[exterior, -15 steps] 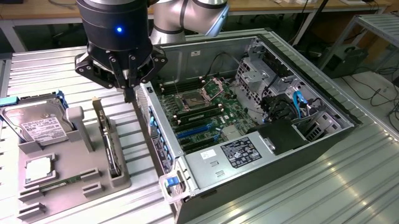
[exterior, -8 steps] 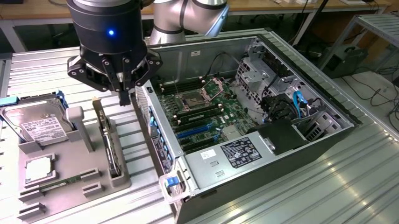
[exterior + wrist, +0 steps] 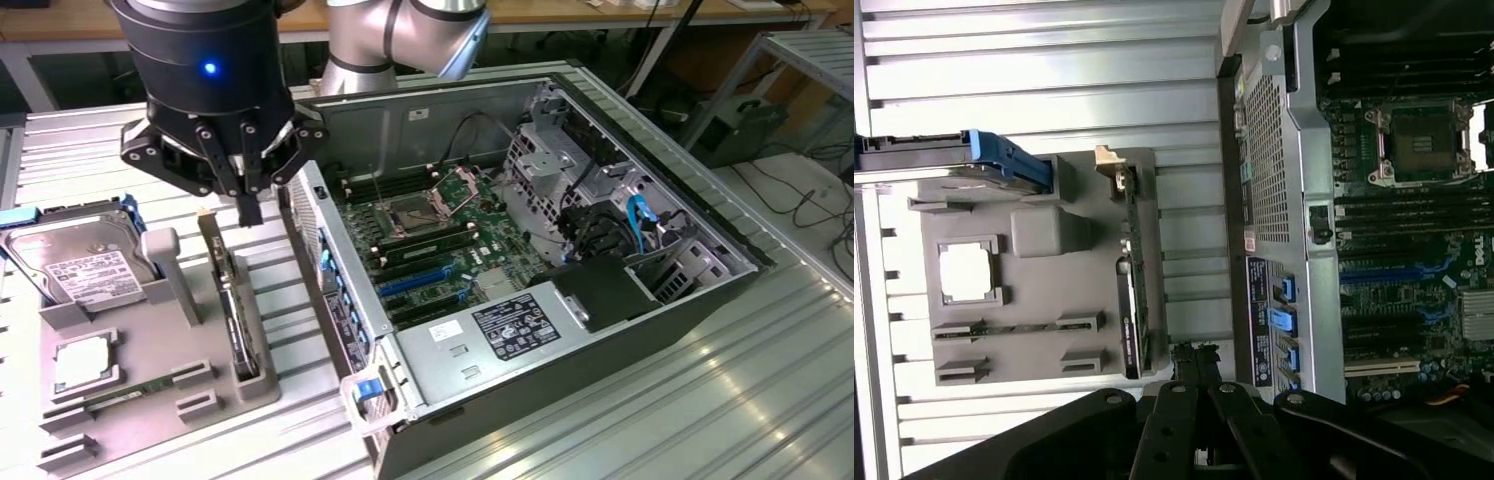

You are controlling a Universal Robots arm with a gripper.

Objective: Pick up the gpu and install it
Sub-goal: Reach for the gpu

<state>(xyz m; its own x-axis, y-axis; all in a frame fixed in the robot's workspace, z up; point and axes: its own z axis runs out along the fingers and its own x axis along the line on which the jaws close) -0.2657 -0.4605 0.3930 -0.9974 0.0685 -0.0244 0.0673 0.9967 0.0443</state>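
Closest to the wrist camera is the gripper (image 3: 1194, 354), its dark links converging on fingertips drawn narrow, with nothing between them. In the exterior view the gripper (image 3: 250, 212) hangs above the far end of the gpu (image 3: 240, 310), clear of it. The gpu stands on edge in a slot of the grey holder (image 3: 200, 350) on the table (image 3: 747, 400), just beside the open case (image 3: 400, 120); it is not yet picked up.

Risks, as I judge them: with its fingers this close together, a descent would strike the card's top edge instead of straddling it. A grasp near one end (the card is long and thin) could tilt it in the slot and jam it. The case wall is close enough to catch a swinging card.

The exterior view gives the height gap between fingertips and card, and the blue slots (image 3: 414, 283) on the motherboard (image 3: 441, 250). The wrist view flattens that gap but lays out the gpu (image 3: 1135, 300) running straight along the holder (image 3: 1034, 290).
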